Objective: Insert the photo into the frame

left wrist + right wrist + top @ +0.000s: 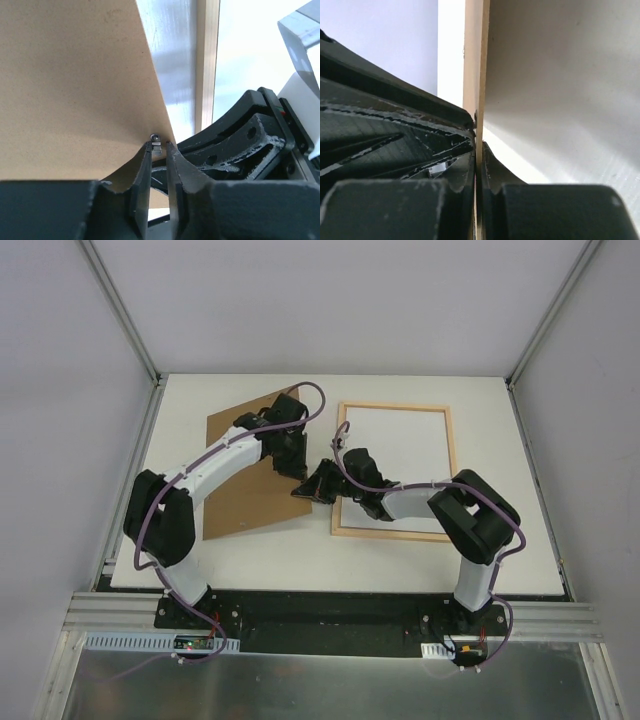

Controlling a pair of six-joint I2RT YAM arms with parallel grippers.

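The light wood frame (394, 532) lies flat right of centre. A white sheet (398, 465) fills it, seemingly the photo with its white reverse up; no printed side shows. My right gripper (325, 486) is at the brown backing board's right edge, and in the right wrist view it (478, 150) is shut on that thin edge, with a pale surface (560, 85) beside it. My left gripper (297, 468) is at the near right corner of the brown backing board (240, 480). Its fingertips (159, 145) are around a small metal tab (156, 138) on that corner.
The two grippers almost touch between board and frame; the right gripper's black body (250, 145) fills the left wrist view beside the frame rail (207, 60). White walls and metal posts (120, 310) bound the white table (250, 550).
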